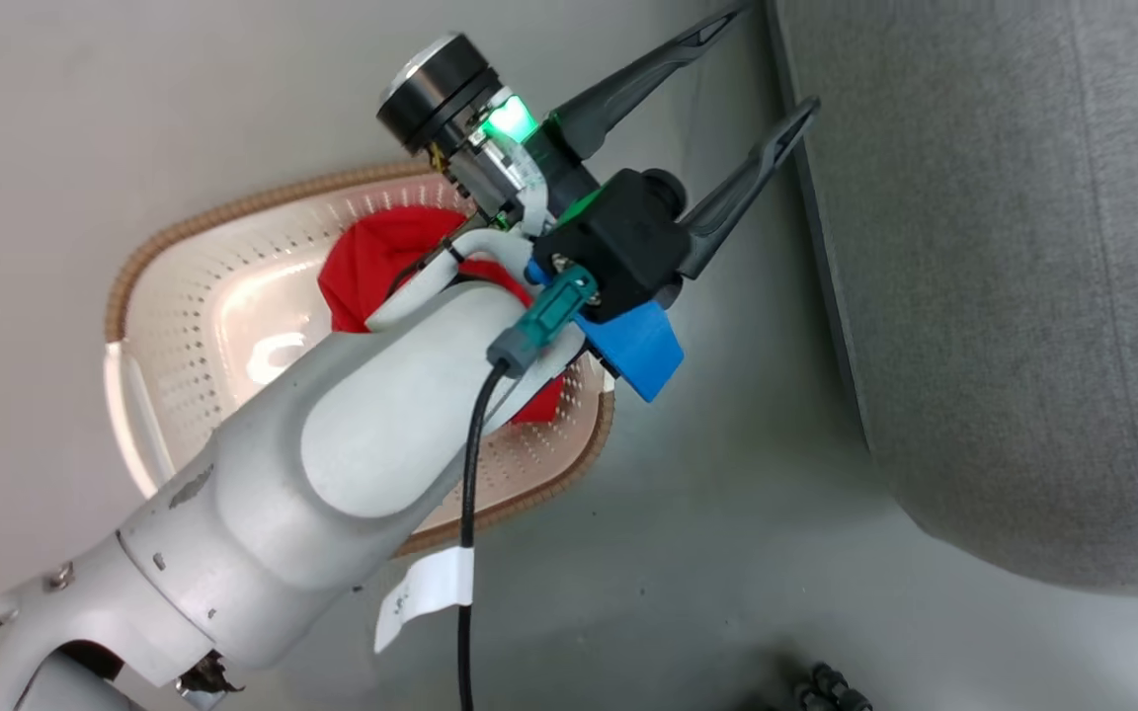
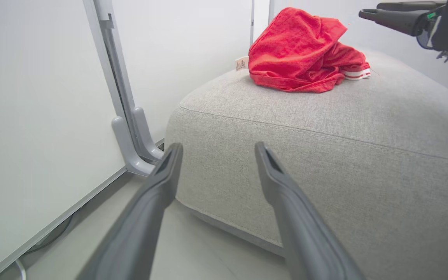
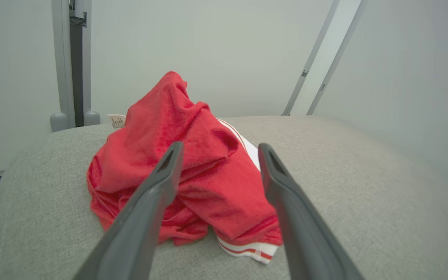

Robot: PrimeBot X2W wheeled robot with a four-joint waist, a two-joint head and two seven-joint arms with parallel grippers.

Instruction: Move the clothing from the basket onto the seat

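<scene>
Well above the floor (image 1: 727,553), the left gripper (image 1: 776,56) is held level, jaws spread, beside the seat (image 1: 1004,296); under its arm (image 1: 352,444) a red garment (image 1: 376,262) lies in the basket (image 1: 184,316). Farther off, the right gripper (image 3: 221,146) (jaws spread too) hovers at the striped garment (image 3: 193,175) heaped on the seat.

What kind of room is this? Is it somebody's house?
Probably not a house, more a test room made to look homely: a grey seat and a laundry basket stand on a bare floor, with plain white panels in metal frames behind.
</scene>
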